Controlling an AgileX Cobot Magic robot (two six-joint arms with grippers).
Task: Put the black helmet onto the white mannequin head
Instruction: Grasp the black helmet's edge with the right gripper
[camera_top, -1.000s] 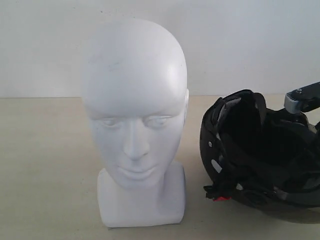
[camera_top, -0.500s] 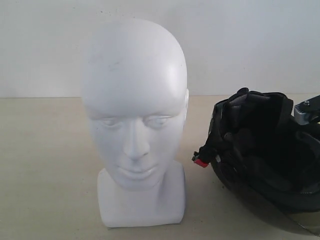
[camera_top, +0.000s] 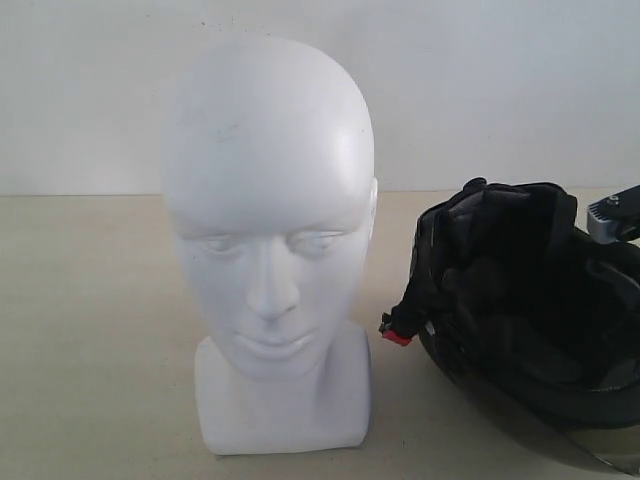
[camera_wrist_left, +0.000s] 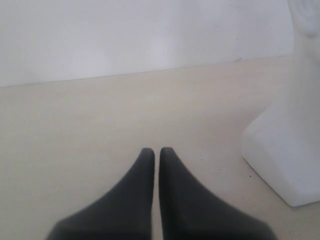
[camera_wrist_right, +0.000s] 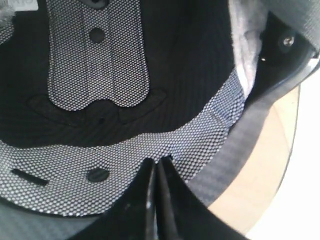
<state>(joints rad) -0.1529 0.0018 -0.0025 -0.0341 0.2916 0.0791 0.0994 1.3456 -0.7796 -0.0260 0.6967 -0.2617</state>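
The white mannequin head (camera_top: 268, 200) stands upright on the beige table, facing the exterior camera; its block base (camera_wrist_left: 285, 150) shows at the edge of the left wrist view. To its right the black helmet (camera_top: 520, 300) is tipped with its padded inside toward the camera, and a red strap clip (camera_top: 397, 336) hangs on its left side. My right gripper (camera_wrist_right: 158, 161) is shut on the helmet's mesh-lined rim (camera_wrist_right: 200, 145), looking into the shell. My left gripper (camera_wrist_left: 156, 150) hovers low over bare table left of the base, shut and holding nothing.
A white wall backs the table (camera_top: 90, 330). The helmet's tinted visor (camera_top: 600, 445) reaches the table near the lower right corner. Part of the right arm's grey wrist (camera_top: 612, 215) shows behind the helmet. A small gap separates the helmet from the mannequin's base.
The helmet has rolled in the right gripper: its opening now faces the camera more, and the red clip swung from underneath to its left side. The mannequin head has not moved.
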